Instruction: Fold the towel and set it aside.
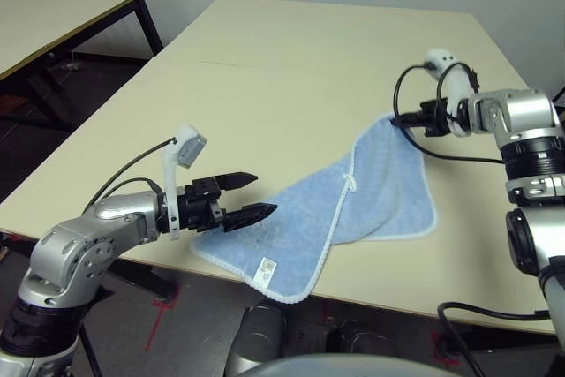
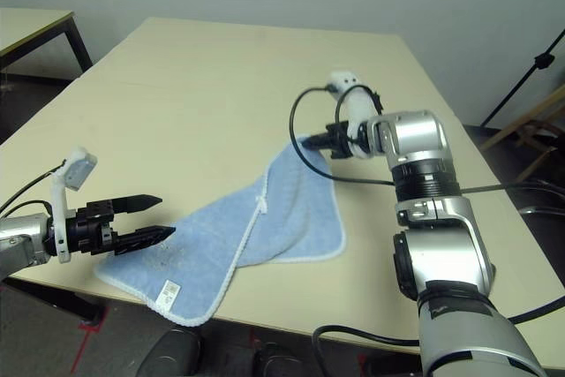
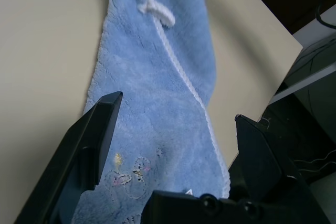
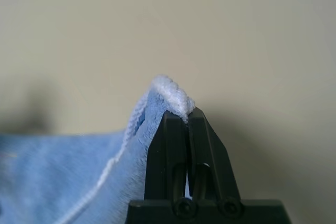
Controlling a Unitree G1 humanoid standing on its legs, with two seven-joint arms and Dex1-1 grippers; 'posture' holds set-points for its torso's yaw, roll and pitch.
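The light blue towel (image 1: pixel 353 209) lies partly folded on the cream table (image 1: pixel 291 68), near its front edge, with a white label (image 1: pixel 266 266) at the near corner and a small white loop (image 1: pixel 350 183) on the fold line. My right gripper (image 1: pixel 396 118) is shut on the towel's far corner (image 4: pixel 170 90), lifted slightly off the table. Over the towel's near left end my left gripper (image 1: pixel 254 195) hangs open, its fingers (image 3: pixel 97 129) apart above faint embroidery (image 3: pixel 131 171), holding nothing.
A second table (image 1: pixel 62 6) stands at the far left across a gap. The towel's near corner hangs over the front edge of the table. A black cable (image 1: pixel 459 154) loops by my right forearm. Bare tabletop lies beyond the towel.
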